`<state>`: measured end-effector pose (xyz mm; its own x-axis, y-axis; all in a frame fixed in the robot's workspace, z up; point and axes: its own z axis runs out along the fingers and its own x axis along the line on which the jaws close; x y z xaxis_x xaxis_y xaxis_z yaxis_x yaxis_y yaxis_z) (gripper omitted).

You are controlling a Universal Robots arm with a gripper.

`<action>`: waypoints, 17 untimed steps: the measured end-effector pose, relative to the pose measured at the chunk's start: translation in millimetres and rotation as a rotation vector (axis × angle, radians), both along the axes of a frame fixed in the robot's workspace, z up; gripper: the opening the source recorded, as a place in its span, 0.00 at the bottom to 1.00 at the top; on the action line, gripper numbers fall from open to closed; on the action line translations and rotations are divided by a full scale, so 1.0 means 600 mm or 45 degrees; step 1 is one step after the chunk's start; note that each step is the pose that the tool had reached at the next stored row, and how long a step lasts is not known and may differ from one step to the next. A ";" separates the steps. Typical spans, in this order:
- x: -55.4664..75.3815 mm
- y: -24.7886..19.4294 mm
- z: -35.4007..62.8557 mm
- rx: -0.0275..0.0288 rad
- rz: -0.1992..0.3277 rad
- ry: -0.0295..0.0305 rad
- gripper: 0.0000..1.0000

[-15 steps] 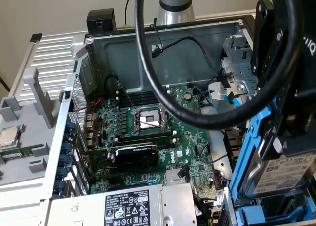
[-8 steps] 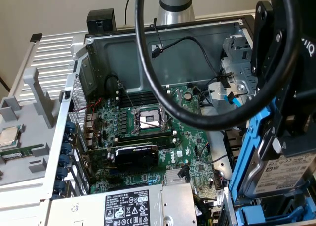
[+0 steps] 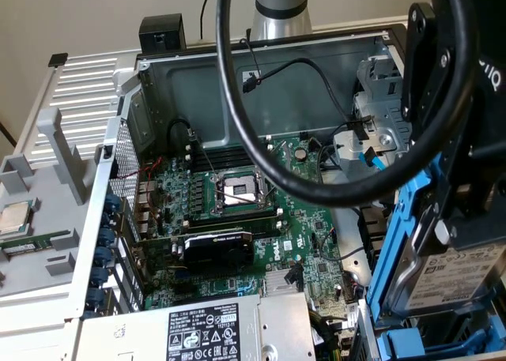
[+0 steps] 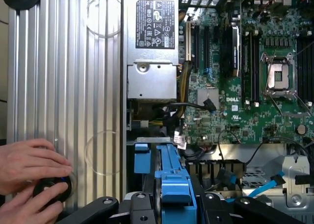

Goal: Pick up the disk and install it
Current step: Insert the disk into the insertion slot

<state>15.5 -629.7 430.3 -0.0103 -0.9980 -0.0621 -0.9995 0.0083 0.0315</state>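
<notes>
The robot arm [image 3: 281,5], a silver tube, stands upright at twelve o'clock in the exterior view. Its black wrist and gripper [image 3: 443,219] hang at two to three o'clock, pointing downward. In the wrist view the dark fingers [image 4: 140,207] sit either side of the disk [image 4: 174,182], clamped against its blue frame.

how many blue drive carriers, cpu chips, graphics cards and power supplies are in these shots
Blue drive carriers: 2 (one on the disk held in the gripper, plus the other blue carrier)
CPU chip: 1
Graphics card: 1
Power supply: 1
Total: 5
</notes>
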 end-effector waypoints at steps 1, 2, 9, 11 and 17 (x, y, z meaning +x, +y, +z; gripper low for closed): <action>0.000 0.0000 0.000 -0.0001 0.000 0.0000 0.37; 0.000 0.0001 -0.001 0.0006 0.000 -0.0003 0.37; 0.000 0.0010 -0.003 0.0001 0.000 0.0000 0.37; 0.001 0.0010 -0.003 -0.0002 0.000 0.0000 0.37; 0.003 0.0010 -0.004 0.0000 0.000 0.0000 0.37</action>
